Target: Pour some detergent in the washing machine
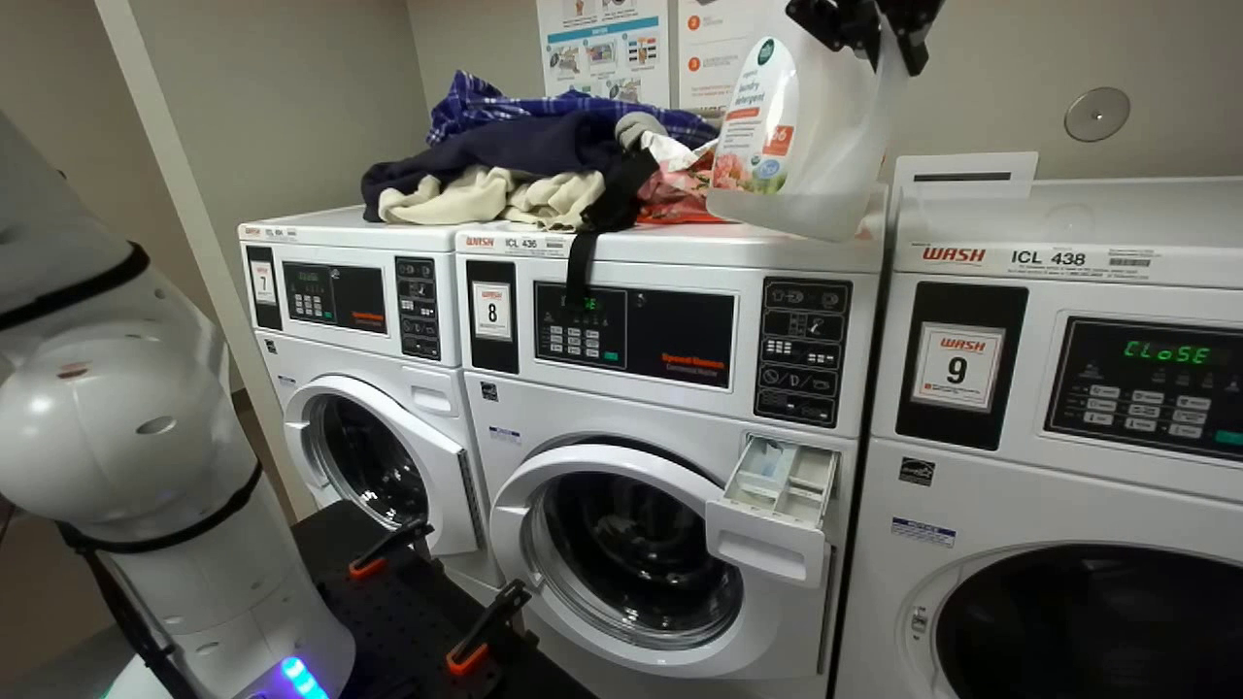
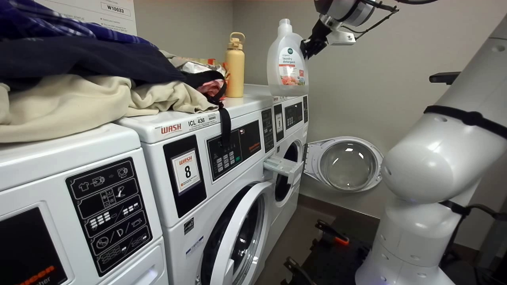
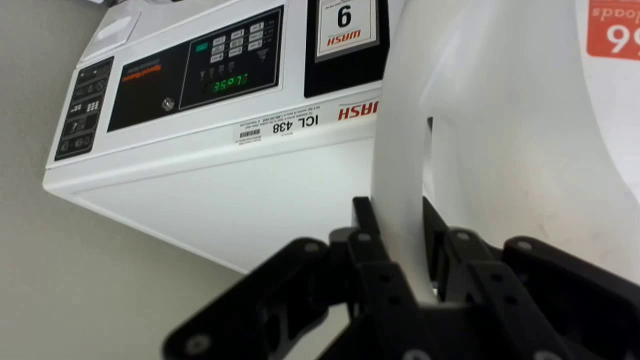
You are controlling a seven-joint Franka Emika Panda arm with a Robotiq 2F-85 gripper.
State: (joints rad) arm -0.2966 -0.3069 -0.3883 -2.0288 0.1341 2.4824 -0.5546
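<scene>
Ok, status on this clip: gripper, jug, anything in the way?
Gripper closed on handle. Jug aloft, roughly upright. Washer 8: drawer open, strap dangling nearby, not across it.

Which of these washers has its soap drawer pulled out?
Washer 8, the middle one: its drawer sticks out in front, while those on washer 7 and washer 9 look shut.

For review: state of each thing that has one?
White plastic detergent jug: held, roughly upright.
Black two-fingered end effector: shut on jug's handle.
White front-loading washer 8: drawer pulled out, round glass door ajar.
White washer 9: round door wide open, display lit green.
White washer 7: door open.
Yellow cylindrical bottle: upright, lidded.
</scene>
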